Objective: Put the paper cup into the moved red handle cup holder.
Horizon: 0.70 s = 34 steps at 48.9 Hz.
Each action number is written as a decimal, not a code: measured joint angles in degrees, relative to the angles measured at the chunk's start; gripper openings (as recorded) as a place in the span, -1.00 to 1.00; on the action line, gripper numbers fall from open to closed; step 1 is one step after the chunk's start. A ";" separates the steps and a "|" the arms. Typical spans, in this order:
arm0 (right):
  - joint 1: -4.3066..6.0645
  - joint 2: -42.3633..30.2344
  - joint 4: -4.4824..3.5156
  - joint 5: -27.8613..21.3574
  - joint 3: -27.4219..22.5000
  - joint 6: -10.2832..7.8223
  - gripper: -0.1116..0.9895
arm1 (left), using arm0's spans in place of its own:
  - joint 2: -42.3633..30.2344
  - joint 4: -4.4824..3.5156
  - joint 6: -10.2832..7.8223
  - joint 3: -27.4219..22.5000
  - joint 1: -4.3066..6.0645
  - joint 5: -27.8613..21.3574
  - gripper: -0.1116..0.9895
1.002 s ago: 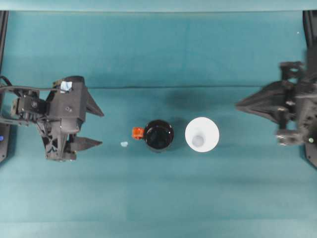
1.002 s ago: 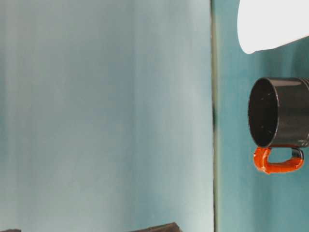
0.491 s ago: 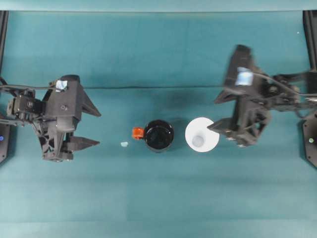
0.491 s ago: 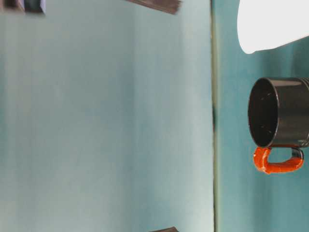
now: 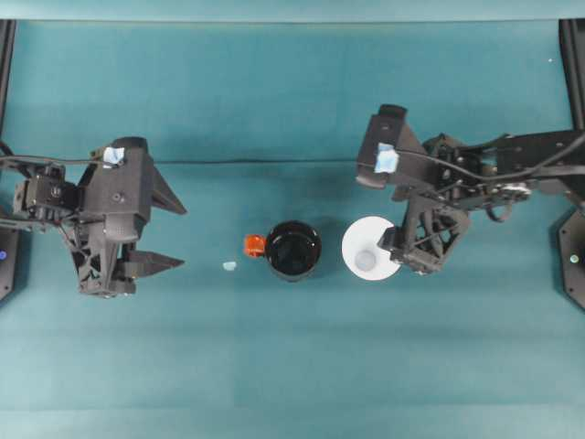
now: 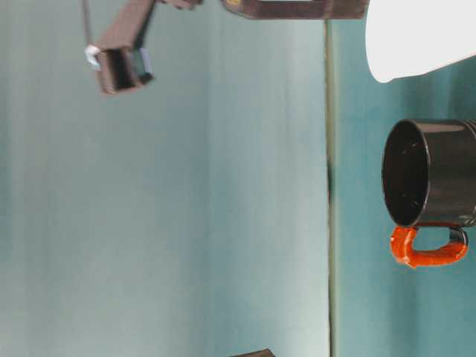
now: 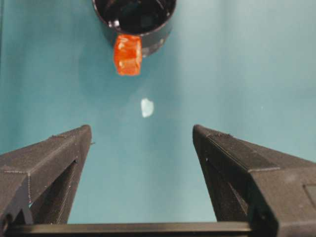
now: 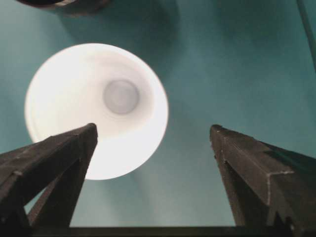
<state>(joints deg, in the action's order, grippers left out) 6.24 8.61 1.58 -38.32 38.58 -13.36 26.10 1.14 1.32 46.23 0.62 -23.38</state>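
From above, on a teal table [image 5: 292, 366], the left gripper [image 5: 174, 233] rests spread wide at far left, then a red handle cup holder [image 5: 292, 250] stands upright, the paper cup [image 5: 368, 249] just beside it, the right gripper [image 8: 153, 133] spread above its rim.

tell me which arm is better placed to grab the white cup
Right. The right claw is open and hovers at the white cup's rim, one finger overlapping it in the wrist view. The left claw sits beyond the black holder, which stands between it and the cup.
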 measured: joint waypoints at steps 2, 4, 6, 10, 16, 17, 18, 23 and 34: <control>0.26 -0.53 0.09 0.00 0.00 -0.09 0.64 | 0.00 0.00 0.00 0.00 0.00 0.09 0.84; 0.53 -0.88 0.00 0.00 -0.09 -0.09 0.64 | 0.00 0.00 0.00 0.00 0.00 0.09 0.84; 0.88 -1.32 0.00 0.00 -0.26 -0.09 0.64 | -0.09 0.00 0.00 0.00 0.00 0.00 0.84; 1.14 -2.20 0.00 0.00 -0.35 -0.09 0.64 | 0.00 0.00 0.00 0.00 0.00 0.09 0.84; 1.23 -3.60 0.09 0.00 -0.70 -0.09 0.64 | -0.09 0.00 0.00 0.00 0.00 0.09 0.84; 1.23 -3.87 0.00 -0.09 -0.79 0.00 0.64 | -0.09 0.00 0.00 0.00 -0.09 0.00 0.84; 1.23 -4.13 0.00 0.00 -0.88 -0.09 0.64 | -0.09 0.00 0.00 0.00 -0.09 0.09 0.84; 1.23 -5.27 0.09 0.18 -0.88 -0.09 0.64 | -0.09 0.00 0.00 0.00 0.00 0.00 0.84; 1.23 -6.94 0.09 1.76 -0.97 -0.09 0.64 | -0.09 0.00 0.00 0.00 0.00 0.09 0.84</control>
<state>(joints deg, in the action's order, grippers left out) 7.47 1.67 1.67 -36.56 37.62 -13.45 26.02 1.14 1.32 46.23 0.62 -23.29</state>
